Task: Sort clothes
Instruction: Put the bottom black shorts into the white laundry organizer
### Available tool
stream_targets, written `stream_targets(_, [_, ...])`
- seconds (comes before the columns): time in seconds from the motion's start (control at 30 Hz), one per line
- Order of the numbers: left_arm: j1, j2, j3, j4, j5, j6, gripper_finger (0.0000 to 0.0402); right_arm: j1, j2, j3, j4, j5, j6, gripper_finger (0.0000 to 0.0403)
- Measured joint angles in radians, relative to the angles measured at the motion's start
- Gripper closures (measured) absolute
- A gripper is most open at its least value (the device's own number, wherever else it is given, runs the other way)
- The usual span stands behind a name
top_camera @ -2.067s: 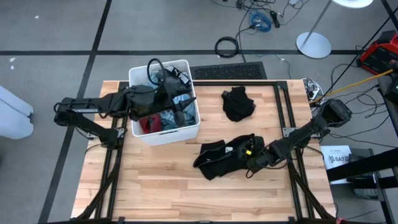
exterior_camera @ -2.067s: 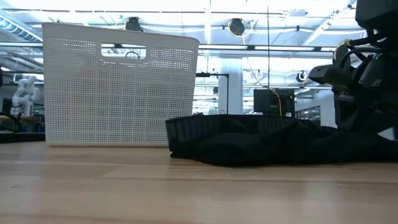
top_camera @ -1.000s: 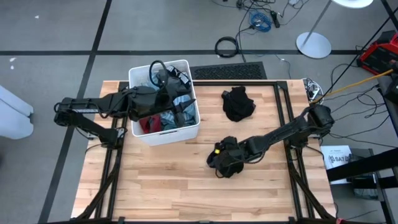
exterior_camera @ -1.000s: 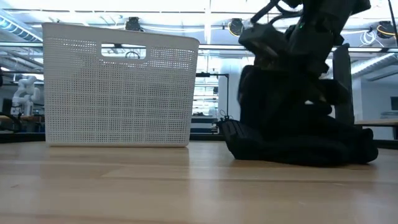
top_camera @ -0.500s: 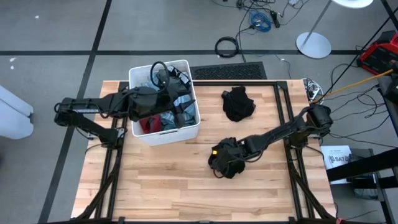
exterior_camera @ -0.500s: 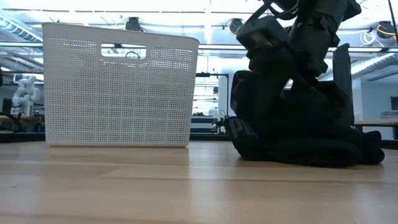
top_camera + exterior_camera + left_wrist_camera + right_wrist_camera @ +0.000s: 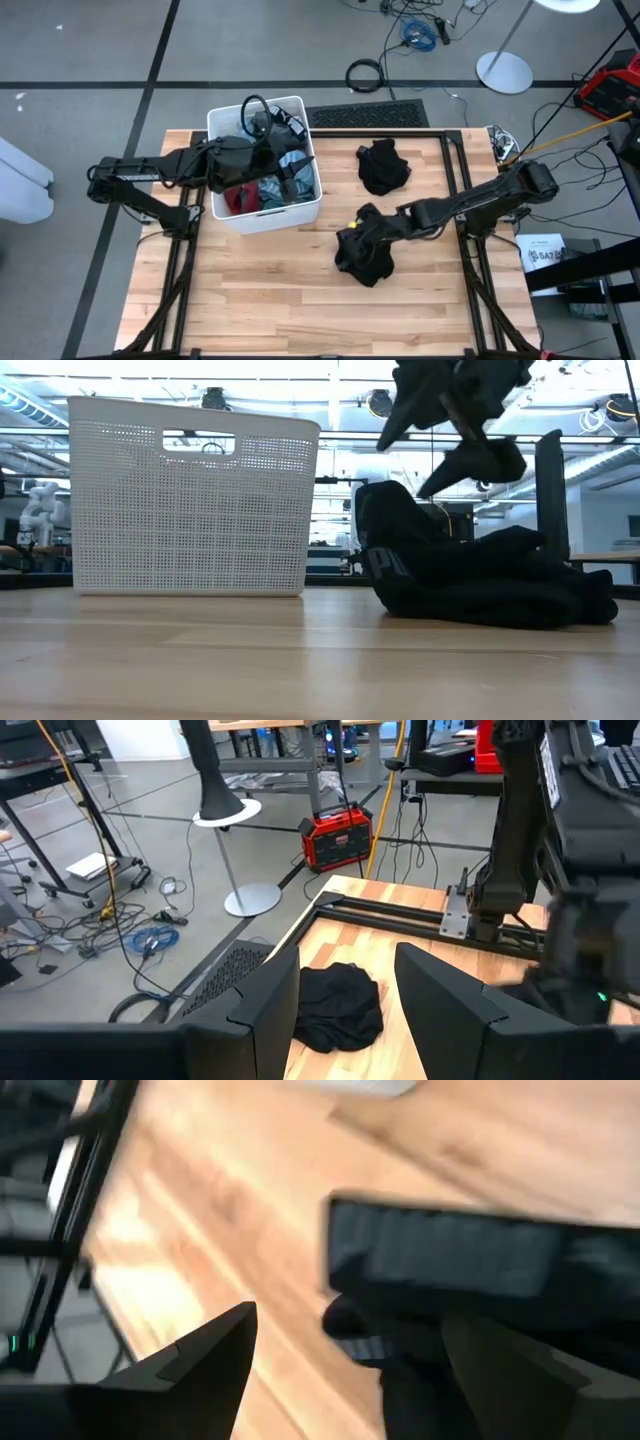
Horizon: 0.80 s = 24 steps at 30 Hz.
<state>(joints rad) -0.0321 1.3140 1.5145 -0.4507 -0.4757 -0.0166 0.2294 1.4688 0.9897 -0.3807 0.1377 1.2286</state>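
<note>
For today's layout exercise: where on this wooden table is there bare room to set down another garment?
Bare wood runs along the near edge of the wooden table, below the white plastic bin and the crumpled black garment. It is crowded between that garment, the right gripper and the smaller black garment.

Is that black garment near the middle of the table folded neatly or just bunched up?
Bunched up. The black garment lies in a crumpled heap with uneven lumps; the low view shows it mounded, not flat.

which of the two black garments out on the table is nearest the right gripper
The black garment bunched at the table's middle, directly beneath the open right gripper. The other black garment lies apart, toward the far edge.
</note>
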Motion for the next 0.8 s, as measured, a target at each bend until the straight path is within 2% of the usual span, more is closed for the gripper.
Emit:
stream_targets(0.13, [0.000,0.000,0.000,0.000,0.000,-0.001,0.0227,-0.018,-0.050,0.000,-0.162,0.057,0.082,0.0102])
stream_targets(0.3, [0.000,0.000,0.000,0.000,0.000,-0.003,0.0227,-0.015,-0.039,0.000,-0.331,0.066,0.130,0.0103])
stream_targets(0.8, [0.000,0.000,0.000,-0.002,0.000,-0.004,0.0227,0.015,0.244,0.000,-0.241,-0.078,0.084,0.0103])
